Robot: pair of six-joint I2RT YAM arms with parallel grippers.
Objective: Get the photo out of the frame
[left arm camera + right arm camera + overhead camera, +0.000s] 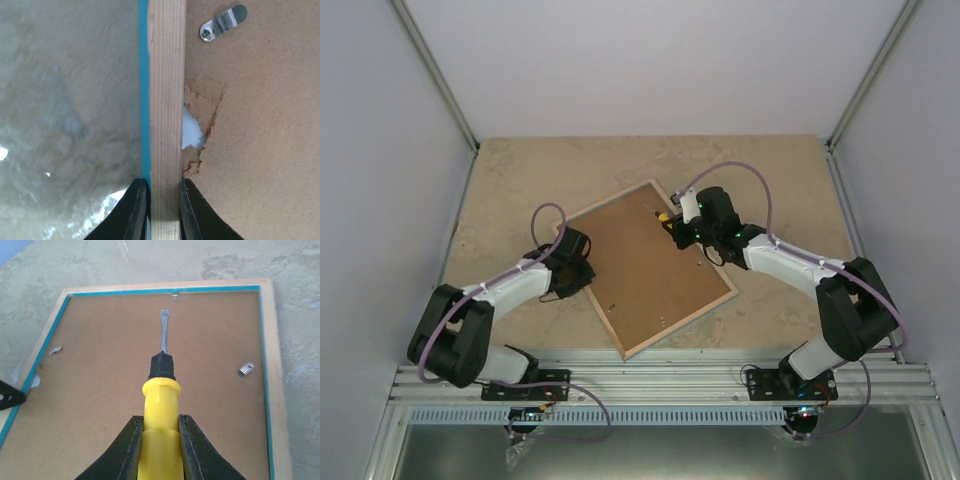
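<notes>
The frame [681,326] lies face down on the table, its brown fibreboard back [645,268] turned up. The photo is hidden beneath that board. My left gripper [164,192] is shut on the frame's left wooden rail [165,100], one finger on the turquoise outer side, the other on the board side. Beside it the board is chipped, with something white [192,132] showing through. My right gripper [161,432] is shut on a yellow-handled screwdriver [161,405]. Its flat blade [163,332] points over the board toward the far rail [165,290]. From above, the right gripper [672,222] hovers over the frame's upper right part.
Small metal retaining tabs sit along the board's edges: one near my left gripper [222,23], one at the right rail [245,370], one at the far rail [175,296], one at the left [55,350]. Pale walls enclose the marbled table [520,180].
</notes>
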